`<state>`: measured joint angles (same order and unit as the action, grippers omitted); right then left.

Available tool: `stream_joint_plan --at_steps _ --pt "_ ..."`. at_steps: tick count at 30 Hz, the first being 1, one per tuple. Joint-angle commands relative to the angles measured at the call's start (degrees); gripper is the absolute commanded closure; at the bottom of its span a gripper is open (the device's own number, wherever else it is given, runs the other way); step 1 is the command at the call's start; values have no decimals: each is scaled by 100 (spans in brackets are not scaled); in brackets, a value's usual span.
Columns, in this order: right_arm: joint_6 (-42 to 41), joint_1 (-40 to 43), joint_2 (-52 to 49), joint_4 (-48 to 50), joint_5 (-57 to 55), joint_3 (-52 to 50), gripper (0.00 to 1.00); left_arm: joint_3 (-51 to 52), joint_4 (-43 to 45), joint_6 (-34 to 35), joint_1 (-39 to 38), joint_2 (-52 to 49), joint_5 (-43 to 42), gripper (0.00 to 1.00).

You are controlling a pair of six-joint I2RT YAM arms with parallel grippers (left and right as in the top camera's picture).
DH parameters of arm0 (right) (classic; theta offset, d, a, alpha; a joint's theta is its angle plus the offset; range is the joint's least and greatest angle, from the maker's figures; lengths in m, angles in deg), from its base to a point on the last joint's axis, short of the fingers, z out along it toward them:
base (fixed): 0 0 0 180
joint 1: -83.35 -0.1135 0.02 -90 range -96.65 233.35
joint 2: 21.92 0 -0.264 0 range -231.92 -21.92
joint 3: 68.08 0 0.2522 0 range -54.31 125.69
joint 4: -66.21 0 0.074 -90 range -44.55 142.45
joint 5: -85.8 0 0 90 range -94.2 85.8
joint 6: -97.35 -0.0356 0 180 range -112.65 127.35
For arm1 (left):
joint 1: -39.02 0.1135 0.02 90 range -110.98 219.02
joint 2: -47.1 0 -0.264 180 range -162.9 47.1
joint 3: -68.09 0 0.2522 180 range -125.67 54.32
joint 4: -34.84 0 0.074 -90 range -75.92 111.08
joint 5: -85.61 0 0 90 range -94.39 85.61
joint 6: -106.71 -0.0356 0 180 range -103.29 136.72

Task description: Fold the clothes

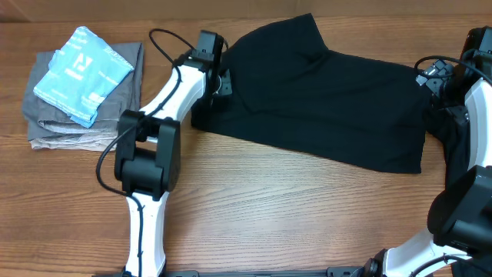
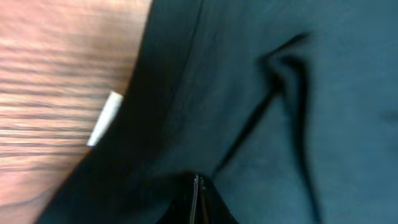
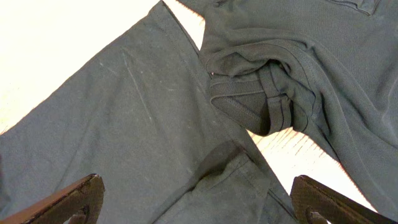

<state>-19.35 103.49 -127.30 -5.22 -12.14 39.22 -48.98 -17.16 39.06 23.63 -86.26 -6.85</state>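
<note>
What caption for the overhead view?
Left claw shut at the black garment's left edge, right claw open at its right edge; light-blue packet atop grey garments far left.

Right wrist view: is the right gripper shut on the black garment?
No, the right gripper stands wide open over the black garment, gripping nothing.

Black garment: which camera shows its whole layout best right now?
Overhead: the black garment shows nearly its whole outline, spread out. Left wrist gives only a blurred close-up of one edge and a crease; right wrist gives only its right end, with a corner and two edges.
</note>
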Motion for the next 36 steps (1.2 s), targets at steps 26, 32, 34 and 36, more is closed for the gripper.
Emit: stream_joint_plan --at_steps 26,32,34,36 --pt "7 -15 48 33 -59 70 0 645 -2236 1502 4 -155 1561 96" --pt "7 -15 48 33 -59 70 0 758 -2437 1670 4 -151 1620 96" --pt "7 -15 48 33 -59 70 0 758 -2498 1670 2 -133 1526 96" --pt "7 -15 48 33 -59 70 0 758 -2568 1685 0 -120 1408 96"
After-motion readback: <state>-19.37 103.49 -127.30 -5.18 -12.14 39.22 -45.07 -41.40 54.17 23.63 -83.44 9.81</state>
